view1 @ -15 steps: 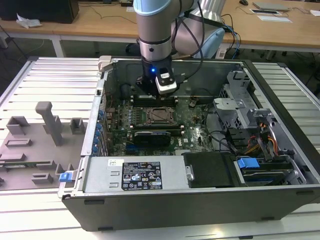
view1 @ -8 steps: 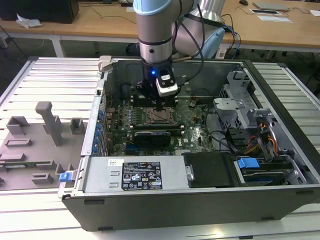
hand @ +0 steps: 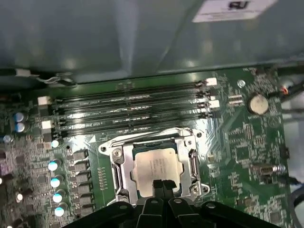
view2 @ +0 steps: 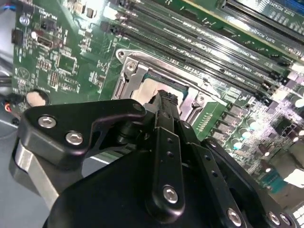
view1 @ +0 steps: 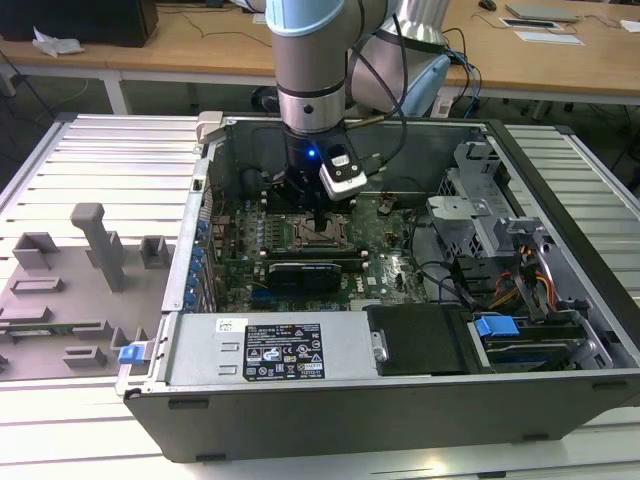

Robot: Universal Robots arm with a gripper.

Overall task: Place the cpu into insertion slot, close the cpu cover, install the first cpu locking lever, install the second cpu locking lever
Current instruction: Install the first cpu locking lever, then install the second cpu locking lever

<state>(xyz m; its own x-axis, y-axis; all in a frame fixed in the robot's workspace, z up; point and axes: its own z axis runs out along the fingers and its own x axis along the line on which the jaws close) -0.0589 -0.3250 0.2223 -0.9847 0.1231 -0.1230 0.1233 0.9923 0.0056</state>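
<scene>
The cpu [hand: 153, 164], a silvery-grey square chip, lies flat in the insertion slot [view1: 315, 236] on the green motherboard. The cpu cover [hand: 121, 164], a silvery metal frame, lies down around it, and the chip's top shows through the cut-out. In the second wrist view the cpu [view2: 148, 89] and cover [view2: 135, 71] show just past the black fingers. My gripper [hand: 162, 184] hangs straight over the socket, fingertips pressed together at the chip's near edge and shut with nothing between them. In the exterior view the gripper [view1: 316, 222] reaches down into the open computer case.
Long black memory slots [hand: 133, 107] run beside the socket. The case walls [view1: 480, 125] surround the board, with a drive cage and cables [view1: 500, 270] at the exterior view's right. A grey fixture tray [view1: 80, 280] lies outside the case at the exterior view's left.
</scene>
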